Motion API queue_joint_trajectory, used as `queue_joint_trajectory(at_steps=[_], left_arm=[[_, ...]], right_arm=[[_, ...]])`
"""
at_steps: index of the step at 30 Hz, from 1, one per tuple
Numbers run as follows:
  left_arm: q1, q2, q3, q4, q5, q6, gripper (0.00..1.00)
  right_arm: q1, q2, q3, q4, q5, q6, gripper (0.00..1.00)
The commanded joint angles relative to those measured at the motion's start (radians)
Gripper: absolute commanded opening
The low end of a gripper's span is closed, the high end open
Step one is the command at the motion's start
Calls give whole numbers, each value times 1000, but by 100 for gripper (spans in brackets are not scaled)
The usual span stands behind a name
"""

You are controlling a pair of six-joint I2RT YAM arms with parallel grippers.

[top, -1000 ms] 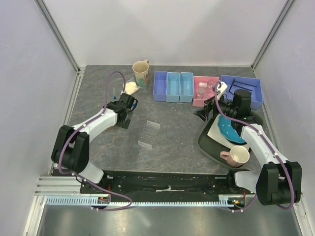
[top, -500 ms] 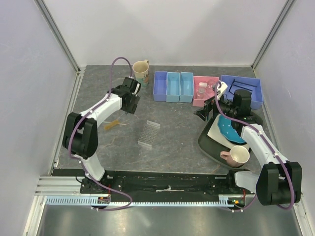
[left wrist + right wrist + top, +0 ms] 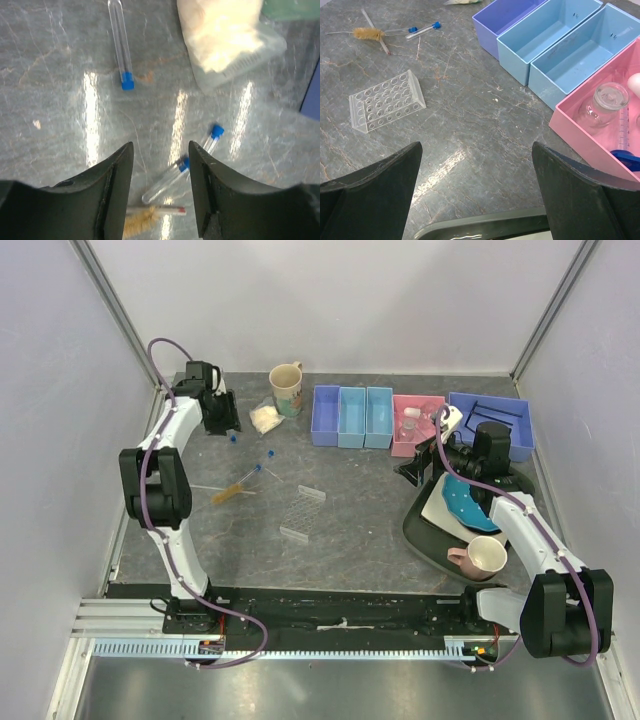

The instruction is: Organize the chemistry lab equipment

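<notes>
Lowering the left claw (image 3: pixel 160 152), apart and empty, squarely across the nearest tube (image 3: pixel 165 181) should give a firm grip

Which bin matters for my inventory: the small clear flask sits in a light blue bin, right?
Not quite. The small clear flask sits in the pink bin, not a light blue one. The right wrist view shows it.
</notes>
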State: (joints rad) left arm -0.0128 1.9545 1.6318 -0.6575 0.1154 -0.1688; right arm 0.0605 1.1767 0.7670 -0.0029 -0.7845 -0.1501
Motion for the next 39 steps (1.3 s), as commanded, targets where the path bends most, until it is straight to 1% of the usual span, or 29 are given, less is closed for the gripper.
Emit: queue_joint_trajectory(at_steps=[1,5,7,12,16,20,23,31,37,38,39], left_arm=[[11,115,158,-65,72,-95,54],[11,236,269,-125,15,-109,54],[11,264,313,-139,6,-112,53],[11,294,321,-133,-28,-94,52],[11,314,330,-123,-36,-42,50],[11,337,346,-125,-98,-18,50],[11,351,359,-125,-112,-9,50],[11,423,431,-159,-148,20,50],[11,452,450,-174,-146,28,45],[11,452,444,-175,-149,29,42],[11,451,439,-175,-152,32,41]], right_arm=[[-5,-15,26,34,-1,-9,98],[-5,-8,29,27,4,-17,98],[-5,-5,32,23,7,-20,98],[-4,6,43,6,5,-28,98],[-5,12,45,4,4,-29,98],[-5,17,45,4,10,-35,98],[-5,18,45,4,13,-40,98],[-5,24,45,4,19,-51,98],[-4,24,48,-23,30,-62,98],[-5,24,48,-23,31,-63,98],[-5,26,48,-25,31,-65,98]])
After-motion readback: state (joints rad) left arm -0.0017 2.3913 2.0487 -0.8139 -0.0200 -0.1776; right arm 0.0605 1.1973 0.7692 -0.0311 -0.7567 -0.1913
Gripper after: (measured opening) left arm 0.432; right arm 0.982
